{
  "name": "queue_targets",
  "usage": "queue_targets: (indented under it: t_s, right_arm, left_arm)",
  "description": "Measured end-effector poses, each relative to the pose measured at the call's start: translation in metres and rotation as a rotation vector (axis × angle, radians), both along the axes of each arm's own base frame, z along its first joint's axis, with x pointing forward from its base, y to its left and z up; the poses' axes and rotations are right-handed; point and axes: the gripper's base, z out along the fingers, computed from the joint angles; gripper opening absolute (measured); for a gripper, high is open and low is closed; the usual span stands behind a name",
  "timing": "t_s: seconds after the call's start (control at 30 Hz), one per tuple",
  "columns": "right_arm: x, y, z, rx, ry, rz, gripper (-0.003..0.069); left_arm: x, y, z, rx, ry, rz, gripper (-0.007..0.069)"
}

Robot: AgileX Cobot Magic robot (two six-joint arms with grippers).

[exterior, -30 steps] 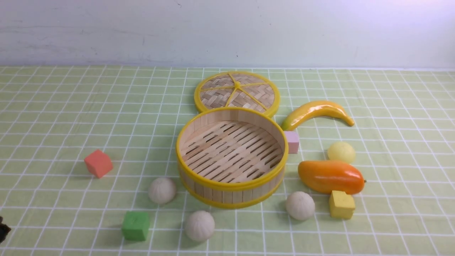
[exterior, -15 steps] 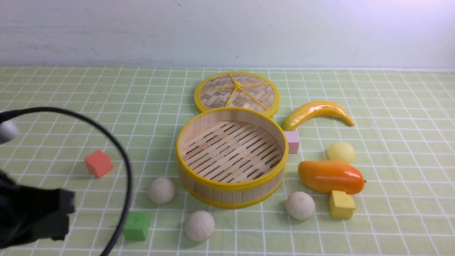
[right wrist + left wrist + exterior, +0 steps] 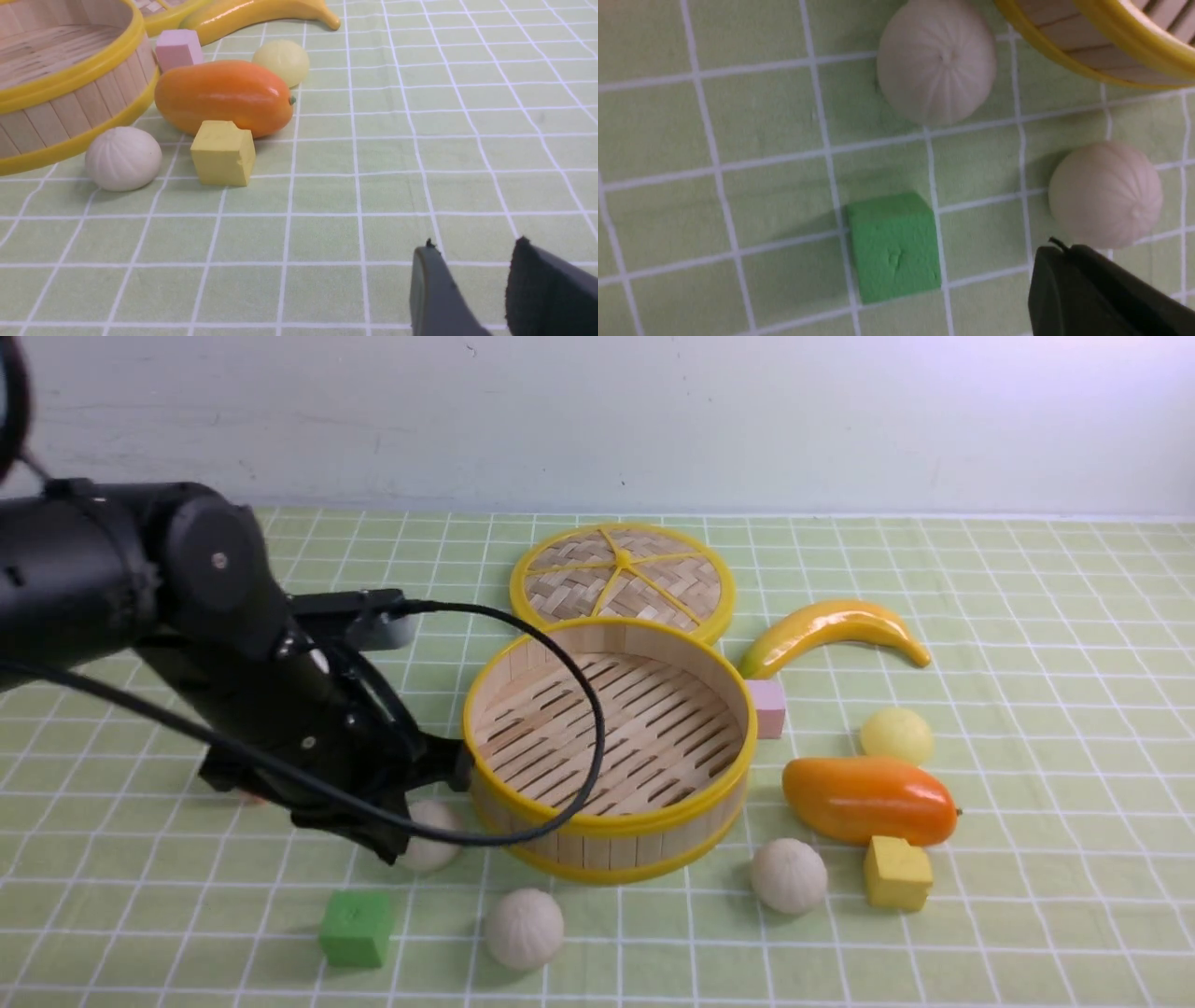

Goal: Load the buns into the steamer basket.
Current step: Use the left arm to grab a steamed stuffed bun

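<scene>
The steamer basket (image 3: 609,823) stands empty mid-table. Three off-white buns lie on the cloth in front of it: one at its left (image 3: 431,845), one nearer me (image 3: 524,929), one at the right (image 3: 789,875). A pale yellow bun (image 3: 896,735) sits behind the mango. My left gripper (image 3: 400,845) hangs just above the left bun, partly covering it. In the left wrist view its fingers (image 3: 1064,261) are shut on nothing, with two buns (image 3: 937,63) (image 3: 1106,193) below. My right gripper (image 3: 474,249) is open over bare cloth, short of a bun (image 3: 124,158).
The woven lid (image 3: 623,581) lies behind the basket, with a banana (image 3: 831,630) to its right. An orange mango (image 3: 868,798), a yellow cube (image 3: 897,873) and a pink cube (image 3: 767,707) crowd the basket's right side. A green cube (image 3: 357,929) sits front left.
My left arm has swung in from the lower left and now reaches to the basket's left side, over the left bun and hiding the red cube. Nothing on the table has moved.
</scene>
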Motion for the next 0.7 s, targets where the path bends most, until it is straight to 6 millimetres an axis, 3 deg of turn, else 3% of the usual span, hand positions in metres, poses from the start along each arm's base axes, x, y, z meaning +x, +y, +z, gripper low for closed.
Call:
queue_targets:
  t_s: [0.17,0.5,0.7]
  right_arm:
    - [0.0,0.0,0.0,0.0,0.0,0.0,0.0239]
    - [0.0,0.0,0.0,0.0,0.0,0.0,0.0239]
    - [0.0,0.0,0.0,0.0,0.0,0.0,0.0239]
  left_arm:
    - [0.025,-0.006,-0.012,0.041,-0.013,-0.023,0.0022]
    - [0.042,-0.006,-0.018,0.085,-0.09,-0.04,0.0258]
    - [0.046,-0.007,-0.031,0.108,-0.072,-0.049,0.0276]
